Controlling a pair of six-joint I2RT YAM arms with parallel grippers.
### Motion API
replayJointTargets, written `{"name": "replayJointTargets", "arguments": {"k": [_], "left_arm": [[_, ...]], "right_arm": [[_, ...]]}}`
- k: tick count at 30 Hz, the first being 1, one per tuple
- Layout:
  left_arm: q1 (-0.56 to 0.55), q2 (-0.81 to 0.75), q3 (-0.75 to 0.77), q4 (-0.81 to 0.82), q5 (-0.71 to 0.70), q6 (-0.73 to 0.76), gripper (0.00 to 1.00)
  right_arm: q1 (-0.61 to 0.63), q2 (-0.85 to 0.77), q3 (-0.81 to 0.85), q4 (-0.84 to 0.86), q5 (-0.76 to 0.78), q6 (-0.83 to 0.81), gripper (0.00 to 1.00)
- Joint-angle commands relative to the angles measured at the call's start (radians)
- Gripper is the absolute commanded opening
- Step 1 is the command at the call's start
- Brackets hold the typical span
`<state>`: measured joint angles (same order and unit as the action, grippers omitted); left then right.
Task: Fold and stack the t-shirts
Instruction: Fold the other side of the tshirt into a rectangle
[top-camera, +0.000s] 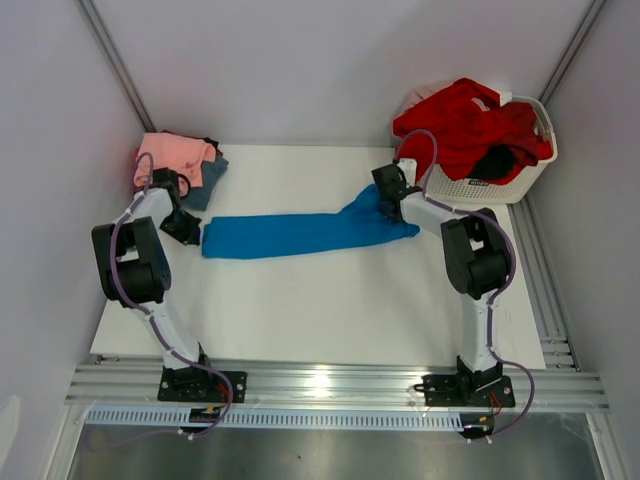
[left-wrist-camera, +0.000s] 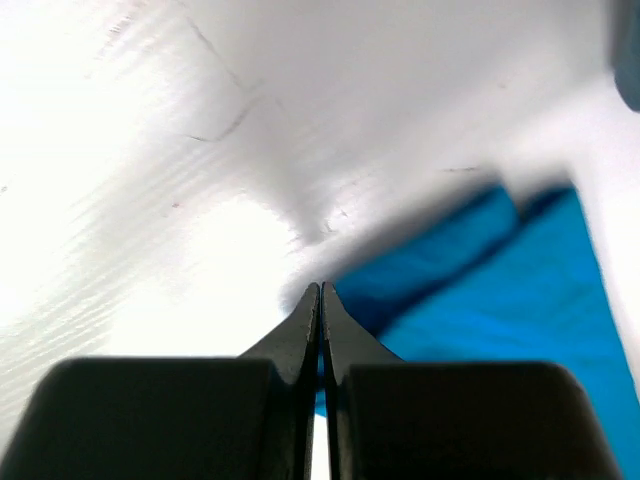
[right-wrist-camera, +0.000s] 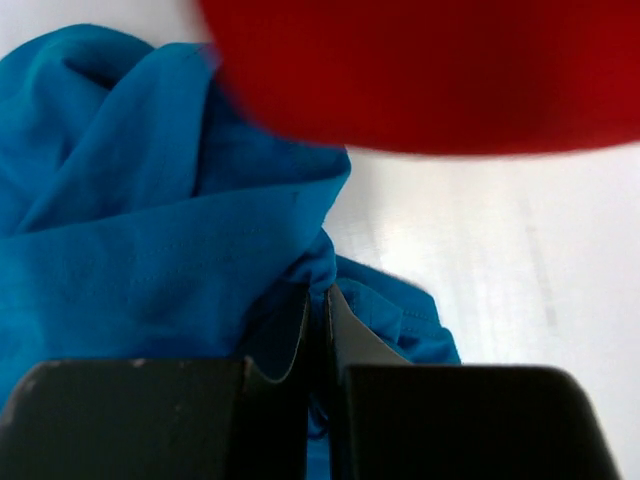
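Note:
The bright blue t-shirt (top-camera: 300, 233) lies stretched in a long narrow band across the white table (top-camera: 330, 310). My left gripper (top-camera: 188, 228) sits at its left end, shut; in the left wrist view the fingertips (left-wrist-camera: 321, 288) meet at the cloth's edge (left-wrist-camera: 520, 290), and a sliver of blue shows between the fingers. My right gripper (top-camera: 388, 192) is at the right end, shut (right-wrist-camera: 318, 292) on a bunched fold of the blue cloth (right-wrist-camera: 150, 220). A salmon pink tee (top-camera: 175, 150) lies folded on a slate blue one (top-camera: 208, 178) at the back left.
A white slatted basket (top-camera: 500, 188) stands at the back right, holding a red tee (top-camera: 460, 125) and a black one (top-camera: 495, 162). Red cloth (right-wrist-camera: 430, 70) hangs blurred just above the right gripper. Walls close the sides and back.

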<state>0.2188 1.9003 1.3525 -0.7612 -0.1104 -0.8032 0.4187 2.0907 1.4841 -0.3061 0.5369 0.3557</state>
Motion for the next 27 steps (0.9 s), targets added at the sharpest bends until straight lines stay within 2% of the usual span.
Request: {"name": "replayJointTargets", "arguments": {"k": [1, 5, 6, 8, 9, 10, 12, 13, 14, 17, 19, 22, 24, 27], "left_arm": [[0.024, 0.002, 0.027, -0.015, -0.025, 0.004, 0.01], [0.027, 0.003, 0.030, -0.018, -0.034, 0.007, 0.01], [0.027, 0.005, 0.030, -0.018, -0.034, 0.007, 0.01], [0.027, -0.001, 0.028, -0.013, -0.029, 0.007, 0.01], [0.027, -0.023, 0.014, 0.009, -0.008, 0.006, 0.02], [0.027, -0.042, -0.012, 0.035, 0.012, 0.007, 0.02], [0.025, -0.085, -0.068, 0.151, 0.099, 0.013, 0.16], [0.025, -0.104, -0.087, 0.193, 0.154, 0.027, 0.26], [0.025, -0.122, -0.108, 0.224, 0.199, 0.036, 0.39], [0.013, -0.112, -0.102, 0.267, 0.297, 0.056, 0.51], [0.010, -0.106, -0.101, 0.275, 0.333, 0.059, 0.52], [0.008, -0.113, -0.130, 0.325, 0.368, 0.059, 0.62], [0.005, -0.110, -0.154, 0.344, 0.391, 0.064, 0.65], [-0.015, -0.043, -0.076, 0.277, 0.388, 0.084, 0.66]], "right_arm": [[-0.041, -0.008, 0.032, -0.042, 0.058, 0.025, 0.00], [-0.043, 0.000, 0.031, -0.039, 0.037, 0.028, 0.01], [-0.041, 0.000, 0.033, -0.042, 0.035, 0.028, 0.04], [-0.041, -0.001, 0.031, -0.033, 0.026, 0.025, 0.23], [-0.041, -0.004, 0.030, -0.025, -0.004, 0.016, 0.44], [-0.041, -0.009, 0.025, -0.015, -0.021, 0.011, 0.51], [-0.031, -0.034, 0.001, 0.024, -0.051, -0.006, 0.67], [-0.026, -0.040, -0.004, 0.033, -0.055, -0.011, 0.70], [-0.018, -0.047, -0.005, 0.039, -0.057, -0.014, 0.72], [-0.009, -0.046, 0.007, 0.027, -0.057, -0.018, 0.74], [-0.001, -0.046, 0.012, 0.025, -0.060, -0.021, 0.74], [0.006, -0.046, 0.010, 0.025, -0.060, -0.024, 0.74], [0.008, -0.046, 0.010, 0.025, -0.061, -0.026, 0.74], [0.009, -0.044, 0.010, 0.022, -0.063, -0.017, 0.74]]}}
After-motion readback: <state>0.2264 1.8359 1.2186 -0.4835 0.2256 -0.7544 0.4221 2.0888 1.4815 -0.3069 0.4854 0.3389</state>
